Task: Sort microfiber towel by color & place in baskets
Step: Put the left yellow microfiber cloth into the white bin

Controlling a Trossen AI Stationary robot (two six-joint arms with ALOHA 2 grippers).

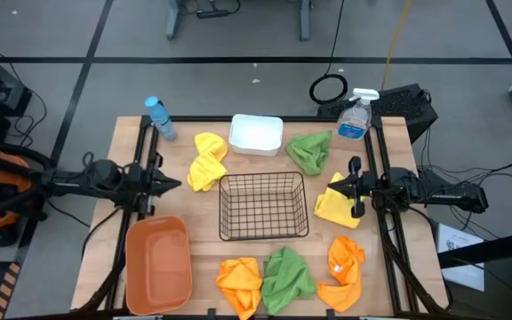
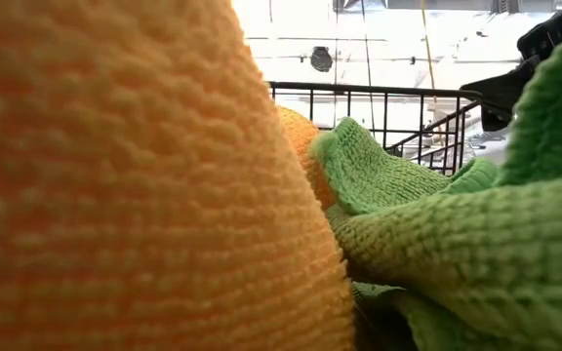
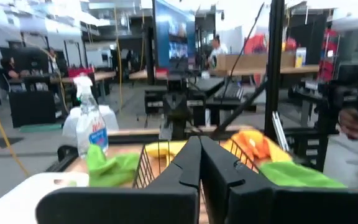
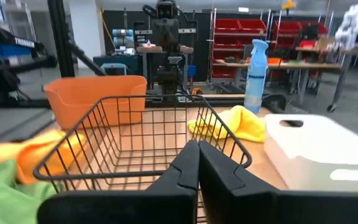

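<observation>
Currently, no sorting is complete: the black wire-mesh square basket point(image 1: 263, 206), white rectangular plastic tub point(image 1: 256, 135) and orange-brown plastic tub point(image 1: 158, 263) hold nothing. All six fuzzy microfiber towels point(image 1: 208, 160) lie around them on the table. My left gripper point(image 1: 172, 185) and right gripper point(image 1: 332, 188) hover closed, holding nothing, beside the mesh basket.
</observation>
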